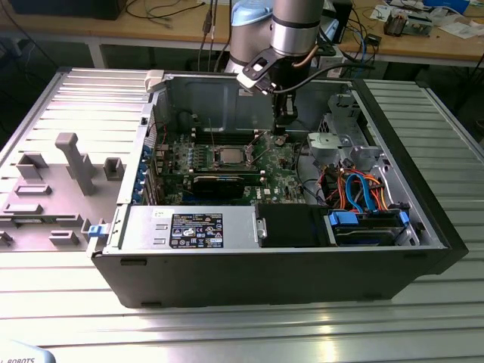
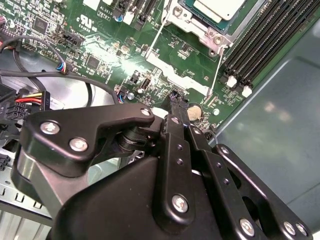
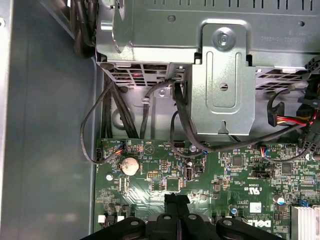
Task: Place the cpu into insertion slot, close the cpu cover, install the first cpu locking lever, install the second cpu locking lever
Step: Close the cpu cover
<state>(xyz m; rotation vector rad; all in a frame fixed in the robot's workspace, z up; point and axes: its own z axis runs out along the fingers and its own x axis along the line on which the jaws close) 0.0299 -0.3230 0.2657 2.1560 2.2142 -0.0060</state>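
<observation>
The cpu [image 1: 229, 156] [image 2: 220, 7] lies with its silver top up in the insertion slot [image 1: 229, 162] on the green motherboard [image 1: 280, 178]. The silvery cpu cover [image 2: 200, 27] stands open, swung up and away from it towards my gripper. Two thin wire locking levers [image 2: 156, 39] [image 2: 218, 67] stick out from the socket, unlatched. My gripper [image 1: 281, 138] [image 3: 176, 200] hangs over the board on the exterior view's right of the socket, close to the coin battery [image 3: 129, 165] [image 2: 194, 114]. Its black fingers [image 3: 170, 201] are pressed together with nothing between them.
The open black case [image 1: 423, 227] encloses the work. A metal drive cage [image 1: 333, 140] [image 3: 222, 75] with bundled cables [image 1: 355, 189] stands to the exterior view's right of the gripper. A long black graphics card [image 1: 219, 184] and the power supply [image 1: 189, 227] lie in front. Grey fixtures [image 1: 68, 162] sit on the table.
</observation>
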